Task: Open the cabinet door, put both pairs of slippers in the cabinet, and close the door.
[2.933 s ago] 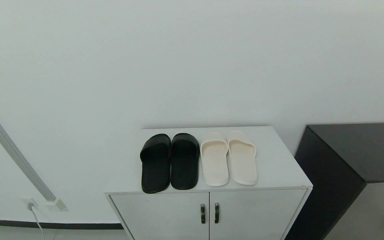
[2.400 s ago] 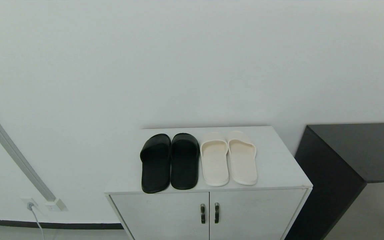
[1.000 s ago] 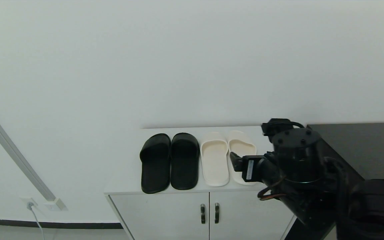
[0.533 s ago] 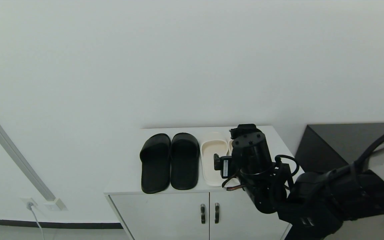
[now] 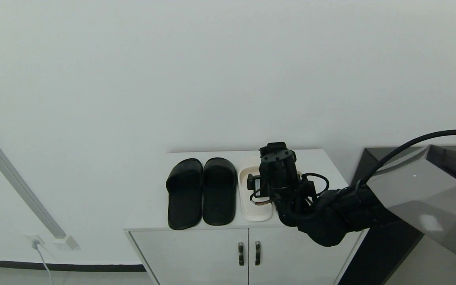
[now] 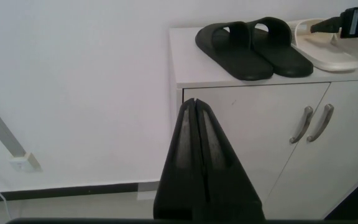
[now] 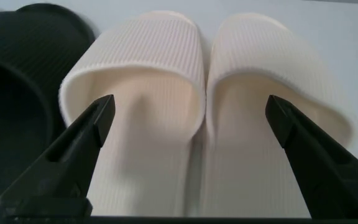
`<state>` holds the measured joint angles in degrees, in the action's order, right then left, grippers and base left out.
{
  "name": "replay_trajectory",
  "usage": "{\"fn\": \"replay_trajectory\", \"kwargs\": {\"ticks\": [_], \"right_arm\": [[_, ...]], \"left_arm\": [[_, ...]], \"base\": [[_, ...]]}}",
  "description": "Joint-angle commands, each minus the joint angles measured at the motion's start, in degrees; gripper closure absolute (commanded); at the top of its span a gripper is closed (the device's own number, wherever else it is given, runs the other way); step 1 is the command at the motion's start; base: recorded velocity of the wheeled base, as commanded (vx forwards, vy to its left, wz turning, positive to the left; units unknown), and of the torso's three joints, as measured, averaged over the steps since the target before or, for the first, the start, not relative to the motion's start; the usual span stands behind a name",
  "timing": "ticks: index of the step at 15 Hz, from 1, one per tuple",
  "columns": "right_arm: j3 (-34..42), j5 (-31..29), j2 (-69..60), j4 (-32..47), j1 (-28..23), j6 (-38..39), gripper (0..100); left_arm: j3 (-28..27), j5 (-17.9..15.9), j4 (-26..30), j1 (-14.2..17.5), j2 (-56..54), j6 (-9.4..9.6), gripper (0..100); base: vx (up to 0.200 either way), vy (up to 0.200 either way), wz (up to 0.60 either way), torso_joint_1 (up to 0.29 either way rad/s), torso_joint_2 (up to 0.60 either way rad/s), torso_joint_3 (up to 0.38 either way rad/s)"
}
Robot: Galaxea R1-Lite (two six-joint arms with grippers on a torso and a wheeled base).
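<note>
Head view: I've got a white cabinet (image 5: 188,257) against a plain white wall (image 5: 212,79), both doors shut, two metal handles (image 5: 241,253) side by side at the centre seam. A dark unit (image 5: 378,261) stands just to its right. A grey trunking strip (image 5: 10,174) runs diagonally down the wall to a socket (image 5: 34,242) w/ a cable plugged in. Both pairs sit on the cabinet top. The black slippers (image 5: 202,192) are on the left, the white slippers (image 5: 253,206) just beside them on the right. All long axes run front to back, toes to the wall, heels at the front edge. My right arm is over the white pair and hides most of the right-hand one.

Left wrist view: the left gripper (image 6: 194,106) is low, in front of the cabinet's left corner, well apart from it, fingers pressed together, nothing between them. Slippers lie up on top.

Right wrist view: the right gripper (image 7: 190,106) is spread wide at the toe straps of the white pair, one finger towards each outer edge, looking along their length to the toes. Contact: can't tell.
</note>
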<state>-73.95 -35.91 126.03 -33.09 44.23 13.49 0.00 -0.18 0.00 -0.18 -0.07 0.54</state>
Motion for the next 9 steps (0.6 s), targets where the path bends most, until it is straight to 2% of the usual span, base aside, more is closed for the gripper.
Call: {"fn": "replay_trajectory", "kwargs": {"ticks": [1,6,7,9], "right_arm": [[-2.7,0.3,3.0,0.1,-0.9,0.0,0],[-5.0,0.3,4.5,0.1,-2.0,0.0,0],[-5.4,0.3,4.6,0.2,-2.1,0.0,100],[-6.3,0.4,5.3,0.2,-2.4,0.0,100]], "left_arm": [[0.0,0.0,0.0,0.0,0.1,-0.01,100],[0.0,0.0,0.0,0.0,0.1,-0.01,100],[0.0,0.0,0.0,0.0,0.1,-0.01,100],[0.0,0.0,0.0,0.0,0.1,-0.01,100]], "base": [[0.0,0.0,0.0,0.0,0.0,0.0],[0.0,0.0,0.0,0.0,0.0,0.0],[0.0,0.0,0.0,0.0,0.0,0.0],[0.0,0.0,0.0,0.0,0.0,0.0]]}}
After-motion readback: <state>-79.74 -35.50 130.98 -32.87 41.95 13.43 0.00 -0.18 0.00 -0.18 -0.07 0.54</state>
